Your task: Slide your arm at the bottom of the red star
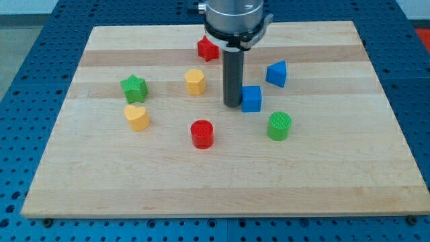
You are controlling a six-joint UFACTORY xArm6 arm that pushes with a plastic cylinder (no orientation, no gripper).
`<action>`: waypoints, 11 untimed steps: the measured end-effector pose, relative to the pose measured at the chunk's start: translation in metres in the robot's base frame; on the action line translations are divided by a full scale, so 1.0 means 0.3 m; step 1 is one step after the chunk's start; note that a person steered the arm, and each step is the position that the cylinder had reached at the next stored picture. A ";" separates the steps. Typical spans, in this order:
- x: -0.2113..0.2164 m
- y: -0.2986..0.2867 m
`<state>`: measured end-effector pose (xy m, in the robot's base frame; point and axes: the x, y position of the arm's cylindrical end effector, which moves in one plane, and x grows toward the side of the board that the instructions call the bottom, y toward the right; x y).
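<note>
The red star (pixel 207 49) lies near the view's top centre of the wooden board, partly hidden behind the arm's head. My tip (pixel 232 105) rests on the board well below the star and a little to its right. The tip stands just left of the blue cube (pixel 251 99), close to touching it. The yellow hexagon block (pixel 195 81) lies to the tip's left.
A blue wedge-like block (pixel 277 74) lies right of the rod. A green cylinder (pixel 279 126) and a red cylinder (pixel 201 134) lie lower down. A green star (pixel 134 88) and a yellow heart-like block (pixel 136 117) sit at the left. The board (pixel 336 175) has edges all round.
</note>
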<state>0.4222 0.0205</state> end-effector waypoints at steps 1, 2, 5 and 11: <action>0.000 0.078; 0.000 0.136; -0.048 0.146; -0.327 -0.234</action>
